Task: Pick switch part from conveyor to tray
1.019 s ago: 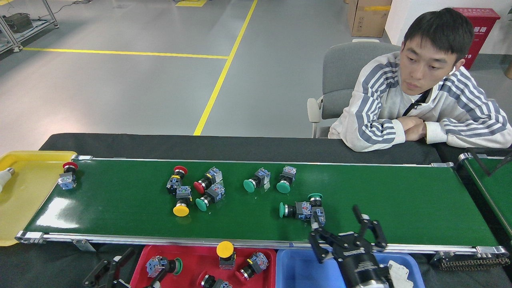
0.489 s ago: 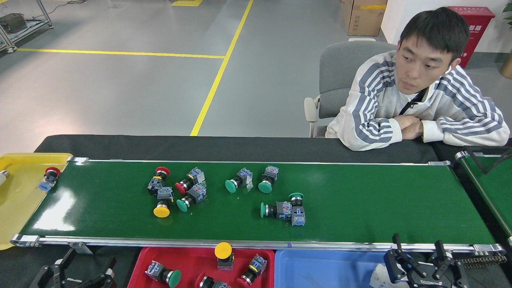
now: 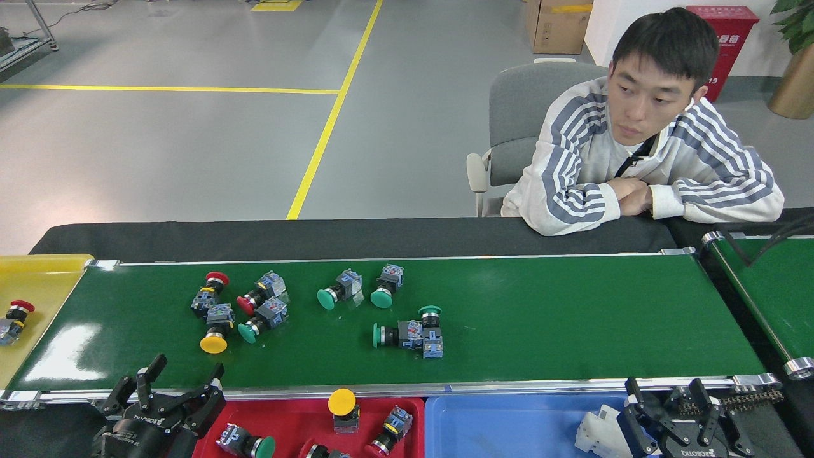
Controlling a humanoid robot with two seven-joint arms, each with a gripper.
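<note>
Several switch parts lie on the green conveyor [image 3: 572, 318]: a cluster with red, yellow and green caps [image 3: 219, 312], two green-capped ones [image 3: 326, 299] [image 3: 381, 298], and a touching green pair [image 3: 413, 332]. A red tray [image 3: 289, 412] below the near rail holds several more switch parts, one of them yellow-capped [image 3: 342, 402]. My left gripper [image 3: 172, 387] stands open and empty at the near rail, left of the red tray and below the cluster. Beyond the belt's near right corner, my right gripper [image 3: 669, 404] is open and empty.
A blue tray [image 3: 509, 423] sits right of the red one, with a white piece [image 3: 598, 434] at its right end. A yellow tray [image 3: 44, 273] at the belt's left end holds a red-capped switch part [image 3: 14, 316]. A person leans on the far table edge [image 3: 636, 191]. A second green belt [image 3: 769, 286] lies at right.
The parts have all shifted left on the belt, and the red-capped one went off its left end into the yellow tray. My right gripper pulled back off the belt. My left gripper moved to the rail.
</note>
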